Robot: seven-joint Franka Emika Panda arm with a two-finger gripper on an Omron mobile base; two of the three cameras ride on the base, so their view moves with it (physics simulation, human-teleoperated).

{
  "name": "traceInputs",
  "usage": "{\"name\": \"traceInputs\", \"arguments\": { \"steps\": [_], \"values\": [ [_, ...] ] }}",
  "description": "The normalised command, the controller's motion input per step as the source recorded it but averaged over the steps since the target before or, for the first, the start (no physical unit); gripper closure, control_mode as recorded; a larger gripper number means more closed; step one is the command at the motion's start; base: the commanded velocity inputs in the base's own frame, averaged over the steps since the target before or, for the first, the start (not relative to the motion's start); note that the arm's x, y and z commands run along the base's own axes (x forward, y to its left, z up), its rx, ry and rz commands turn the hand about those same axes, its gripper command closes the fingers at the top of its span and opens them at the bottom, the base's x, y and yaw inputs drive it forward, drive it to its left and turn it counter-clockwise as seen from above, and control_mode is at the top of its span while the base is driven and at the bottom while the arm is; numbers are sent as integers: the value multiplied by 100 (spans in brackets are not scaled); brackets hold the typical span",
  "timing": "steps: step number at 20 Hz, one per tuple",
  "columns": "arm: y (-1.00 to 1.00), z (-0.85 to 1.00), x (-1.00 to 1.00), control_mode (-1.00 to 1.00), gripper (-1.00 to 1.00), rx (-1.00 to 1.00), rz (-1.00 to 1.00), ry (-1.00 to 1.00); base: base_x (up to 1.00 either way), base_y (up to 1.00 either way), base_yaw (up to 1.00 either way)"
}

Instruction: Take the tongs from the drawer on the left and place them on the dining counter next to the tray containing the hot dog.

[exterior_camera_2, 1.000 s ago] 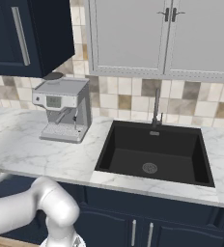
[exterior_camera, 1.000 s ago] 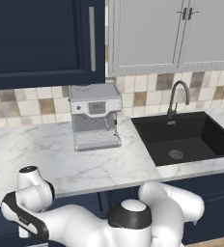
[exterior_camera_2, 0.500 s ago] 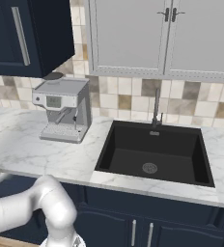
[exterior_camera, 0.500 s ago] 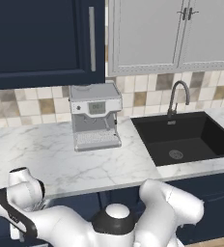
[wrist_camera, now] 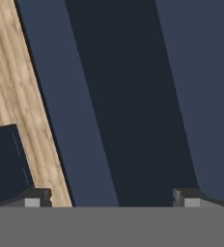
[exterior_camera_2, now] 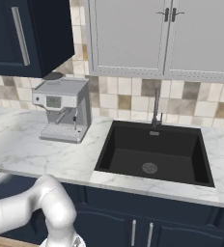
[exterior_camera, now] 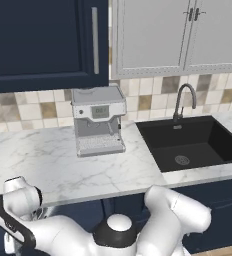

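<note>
In the hand view my gripper (wrist_camera: 112, 198) is open, its two dark fingertips (wrist_camera: 36, 197) standing far apart with nothing between them. Ahead of them run two navy blue panels (wrist_camera: 70, 120) with a darker band (wrist_camera: 133, 106) between them; I cannot tell whether this is the drawer. The tongs, the tray, the hot dog and the dining counter are out of view. In the left base view my white arm (exterior_camera: 113, 232) bends down and to the left, below the counter's edge.
A marble counter (exterior_camera: 43, 165) carries a silver coffee machine (exterior_camera: 98, 120) and a black sink (exterior_camera: 190, 142) with a dark faucet (exterior_camera: 180, 102). Navy cabinet doors (exterior_camera_2: 143, 229) sit below it. Wooden floor (wrist_camera: 22, 96) lies left of the panels, with a dark object (wrist_camera: 3, 159) on it.
The arm has swung a little further left and down in the left base view. The kitchen has not shifted, and the gripper stays open.
</note>
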Motion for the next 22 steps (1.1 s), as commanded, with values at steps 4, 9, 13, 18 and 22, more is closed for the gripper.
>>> {"name": "traceInputs", "arguments": {
  "steps": [4, 9, 13, 18, 22],
  "values": [
    [1, -16, -89, -100, -100, -5, -14, -5, 0, 0, 0],
    [0, -1, -69, -100, -100, 0, -12, 0, 0, 0, 0],
    [0, 0, -65, -100, -100, 0, -11, 0, 0, 0, 0],
    [0, 0, -35, -100, -100, 0, -9, 0, 0, 0, 0],
    [0, 0, 11, -100, -100, 0, 0, 1, 0, 0, 0]
  ]
}}
